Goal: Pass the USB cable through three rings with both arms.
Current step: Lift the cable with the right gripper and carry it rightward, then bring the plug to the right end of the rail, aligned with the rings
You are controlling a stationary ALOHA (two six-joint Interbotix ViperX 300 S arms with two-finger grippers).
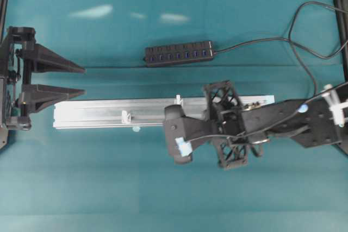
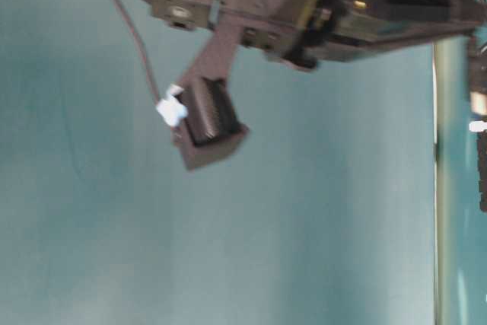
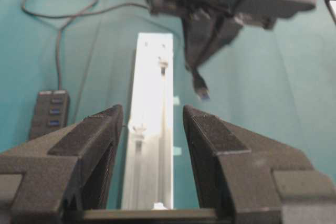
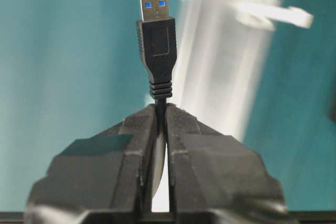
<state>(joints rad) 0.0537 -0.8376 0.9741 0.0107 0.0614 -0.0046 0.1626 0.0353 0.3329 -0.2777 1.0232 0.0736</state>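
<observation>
Right fingers [image 4: 161, 116] clamped on USB cable [image 4: 156, 51], plug straight outward

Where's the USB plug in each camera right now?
Overhead: hidden beneath the right arm.
Table-level: not visible.
Left wrist: USB plug dangles upper centre, right of the silver rail.
Right wrist: top centre, cord pinched by the right gripper.
Shared landmark: the silver rail.

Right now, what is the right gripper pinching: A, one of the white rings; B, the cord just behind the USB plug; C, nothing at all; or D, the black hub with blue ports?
B: in the right wrist view the right gripper is shut on the USB cable just behind its plug, which sticks out beyond the tips.
</observation>
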